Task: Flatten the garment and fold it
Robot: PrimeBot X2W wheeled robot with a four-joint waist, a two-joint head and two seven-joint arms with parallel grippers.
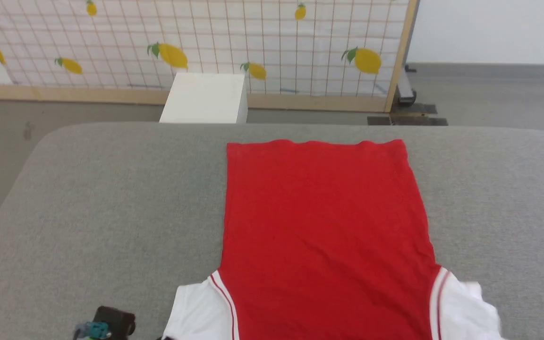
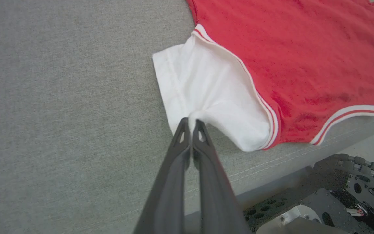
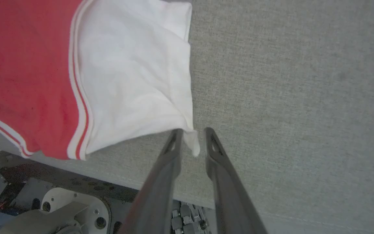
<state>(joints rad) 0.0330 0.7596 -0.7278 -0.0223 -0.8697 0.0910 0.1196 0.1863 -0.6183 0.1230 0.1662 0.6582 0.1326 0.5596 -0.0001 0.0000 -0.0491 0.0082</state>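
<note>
The garment (image 1: 324,226) lies flat on the grey padded table (image 1: 111,198), plain red side up, hem at the far end. Lettering and number are hidden. Its two white sleeves sit near the front edge. In the left wrist view my left gripper (image 2: 192,122) is shut on the edge of the left sleeve (image 2: 206,87), which puckers at the fingertips. My right gripper (image 3: 193,131) stands open, its fingers a small gap apart, with a corner of the right sleeve (image 3: 131,81) hanging between them. The striped collar trim (image 2: 346,113) faces the table's front edge.
A white box (image 1: 204,98) stands on the floor behind the table, before a lemon-print screen (image 1: 234,38). The table's front edge and my dark base (image 2: 342,191) lie just below the sleeves. Bare grey surface extends to both sides of the garment.
</note>
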